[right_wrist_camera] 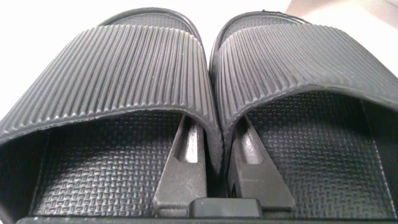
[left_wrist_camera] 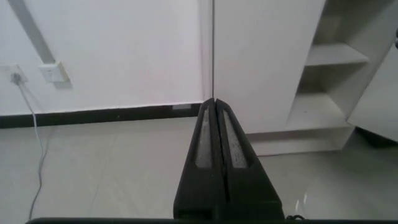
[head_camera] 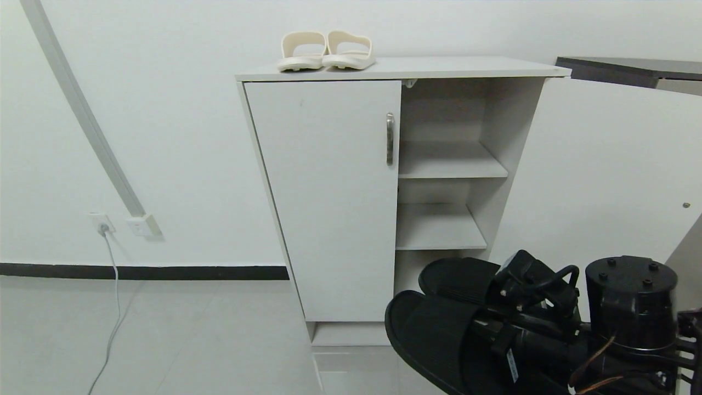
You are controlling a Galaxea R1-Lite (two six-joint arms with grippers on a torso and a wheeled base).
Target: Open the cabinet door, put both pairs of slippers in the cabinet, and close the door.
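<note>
Right gripper (right_wrist_camera: 217,168): one finger inside each black slipper, pinching the two adjoining straps together. Black pair (head_camera: 439,323) is held low, in front of the cabinet's open half. Left gripper (left_wrist_camera: 215,143): pressed together, holding nothing. Right door (head_camera: 603,175) stands open, so step one is judged done; left door (head_camera: 323,208) is shut. Two shelves (head_camera: 447,162) inside, neither pair on them yet. Cream pair (head_camera: 326,52) sits on the cabinet top (head_camera: 466,67). Count: two pairs, four slippers; two doors. Remaining: stow both pairs, close the door
</note>
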